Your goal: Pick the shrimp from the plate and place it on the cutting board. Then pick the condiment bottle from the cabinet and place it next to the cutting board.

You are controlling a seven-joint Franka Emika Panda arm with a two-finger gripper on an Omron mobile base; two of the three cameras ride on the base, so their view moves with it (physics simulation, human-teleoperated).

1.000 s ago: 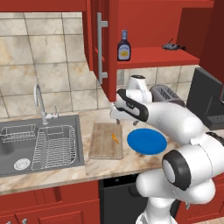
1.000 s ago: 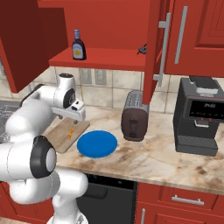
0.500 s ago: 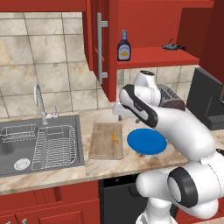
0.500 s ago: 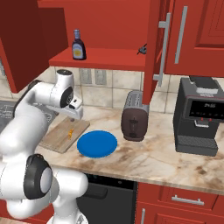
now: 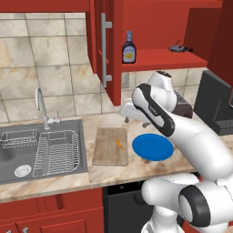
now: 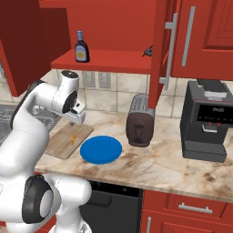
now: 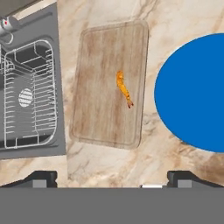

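Note:
The small orange shrimp (image 5: 119, 144) (image 6: 72, 138) (image 7: 124, 89) lies on the wooden cutting board (image 5: 107, 152) (image 6: 59, 144) (image 7: 100, 118). To the board's right, the blue plate (image 5: 153, 147) (image 6: 101, 149) (image 7: 197, 92) is bare. My gripper (image 5: 126, 114) (image 6: 77, 119) (image 7: 112, 178) hangs open and empty above the counter, over the board's near part. The dark condiment bottle (image 5: 129, 48) (image 6: 81, 48) stands upright on the shelf of the open red cabinet (image 5: 164, 58) (image 6: 113, 63), well above the gripper.
The cabinet door (image 5: 108, 45) (image 6: 166, 45) stands open over the counter. Further right are a toaster (image 5: 183, 108) (image 6: 140, 127) and a coffee machine (image 6: 209, 120). The sink with its dish rack (image 5: 54, 152) (image 7: 30, 100) lies left of the board. A small dark item (image 5: 179, 47) rests on the shelf.
The arm has lifted, carrying the hand up away from the cutting board. The jaws stay open, and the shrimp stays on the board.

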